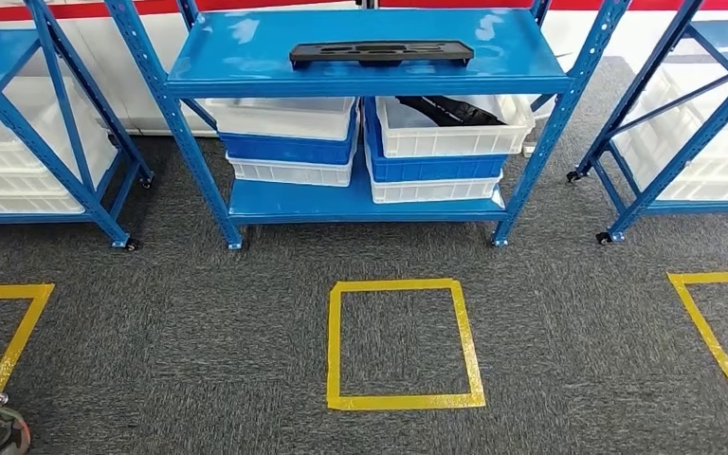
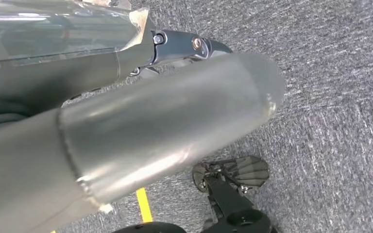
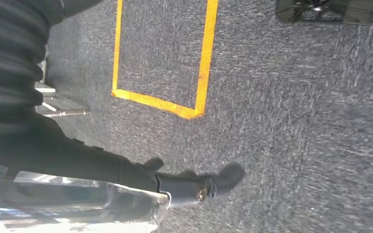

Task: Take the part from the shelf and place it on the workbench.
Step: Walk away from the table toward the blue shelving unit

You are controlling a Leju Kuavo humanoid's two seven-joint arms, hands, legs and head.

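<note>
The long flat black plastic part (image 1: 380,53) lies on the top board of the blue steel shelf (image 1: 246,66), its long axis running side to side, squarely ahead beyond the yellow tape square (image 1: 405,343) on the grey carpet. Both arms hang low; the left hand (image 2: 184,46) and right hand (image 3: 194,187) carry nothing, and both are fully open. Neither looks nearer.

A black part (image 1: 380,53) lies flat on the blue shelf's (image 1: 246,66) top board, crates (image 1: 441,142) below.
</note>
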